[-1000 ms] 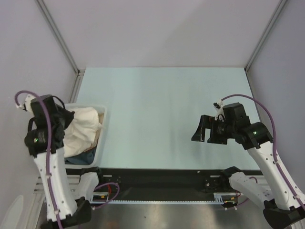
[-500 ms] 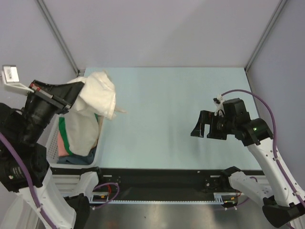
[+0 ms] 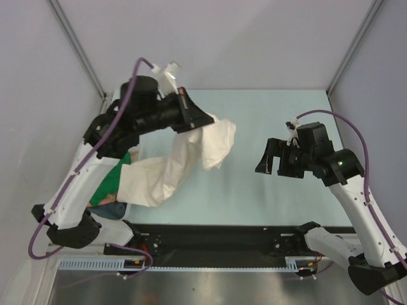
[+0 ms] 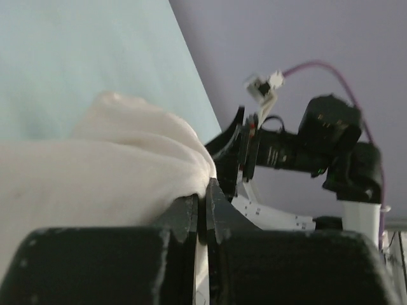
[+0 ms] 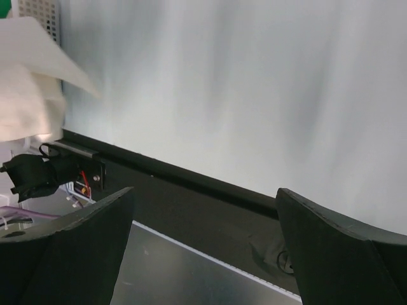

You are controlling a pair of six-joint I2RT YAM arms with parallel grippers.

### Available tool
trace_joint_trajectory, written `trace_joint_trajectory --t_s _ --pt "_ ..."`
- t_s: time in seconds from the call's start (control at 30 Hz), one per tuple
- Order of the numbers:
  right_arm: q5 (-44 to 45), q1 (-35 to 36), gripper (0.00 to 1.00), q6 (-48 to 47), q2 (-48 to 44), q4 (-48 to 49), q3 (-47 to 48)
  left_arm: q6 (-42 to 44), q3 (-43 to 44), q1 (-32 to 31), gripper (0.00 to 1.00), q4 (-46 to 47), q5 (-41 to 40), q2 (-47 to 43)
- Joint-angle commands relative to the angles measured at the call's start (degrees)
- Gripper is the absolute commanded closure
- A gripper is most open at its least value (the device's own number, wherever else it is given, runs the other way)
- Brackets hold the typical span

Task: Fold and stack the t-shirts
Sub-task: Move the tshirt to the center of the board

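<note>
Top external view: left tool [image 3: 205,121] clamped on the cream shirt [image 3: 184,162], which hangs above the desk [image 3: 286,114], its tail reaching the green shirt [image 3: 116,181] beneath the left arm. Right tool [image 3: 272,166] gapes wide, empty, well apart. Only the left wrist view shows cloth pinched between shut fingers [image 4: 184,219].

A pale blue-green worktop [image 3: 273,114] was seen, matte and evenly lit, without hard shadows. It was enclosed on three sides by plain lilac-grey walls [image 3: 210,38], which were joined at the back corners by slanting metal posts [image 3: 76,44]. A black rail [image 3: 222,236] was fixed along the near edge, bordered below by a brushed metal plate [image 3: 210,289].
</note>
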Motion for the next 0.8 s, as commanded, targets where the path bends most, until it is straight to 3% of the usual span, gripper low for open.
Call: trace_joint_trajectory --t_s 0.0,0.1,0.2,0.27,0.33,0.37,0.4,0.43,0.5,0.63,0.77 --pt "3.25 -0.29 0.0 0.08 -1.43 -2.98 3.2 0.68 -0.51 -8.77 1.0 5.26 -7.83 -1.04" --pt "4.57 -0.73 0.0 0.43 -2.3 -3.69 2.5 -0.56 -5.54 -13.34 1.0 7.89 -7.83 0.37" --pt "4.75 -1.78 0.0 0.69 -3.36 -3.25 1.45 2.07 2.78 -17.92 1.0 1.87 -10.12 8.35" --pt "4.31 -2.57 0.0 0.69 -3.19 -3.42 1.53 2.51 9.83 -17.67 1.0 -2.11 -10.81 13.36" --pt "3.17 -3.89 0.0 0.43 -3.1 -3.86 1.53 3.04 9.33 -16.01 1.0 -4.93 -10.91 14.52" --pt "2.64 -4.24 0.0 0.43 -2.92 -3.78 1.1 3.39 7.75 -14.09 0.94 -5.02 -10.13 14.18" --pt "1.59 -4.33 0.0 0.25 -2.92 -3.6 0.66 3.74 3.73 -13.2 0.84 -4.94 -10.55 13.65" --pt "1.06 -4.25 0.0 -0.1 -2.92 -3.25 -0.39 4.1 1.43 -12.32 0.63 -4.85 -11.34 12.86" --pt "0.27 -4.42 0.0 -0.62 -2.92 -2.64 -1.71 4.72 -3.48 -8.46 0.03 -8.26 -15.27 10.75" --pt "0.18 -5.12 0.0 -0.37 -1.69 -0.53 -6.1 9.27 -10.79 -5.98 0.02 -10.92 -18.12 4.52" --pt "-4.73 -8.54 0.0 0.78 0.68 3.07 -11.89 11.83 -23.96 -10.01 0.21 1.68 -8.47 -1.46"
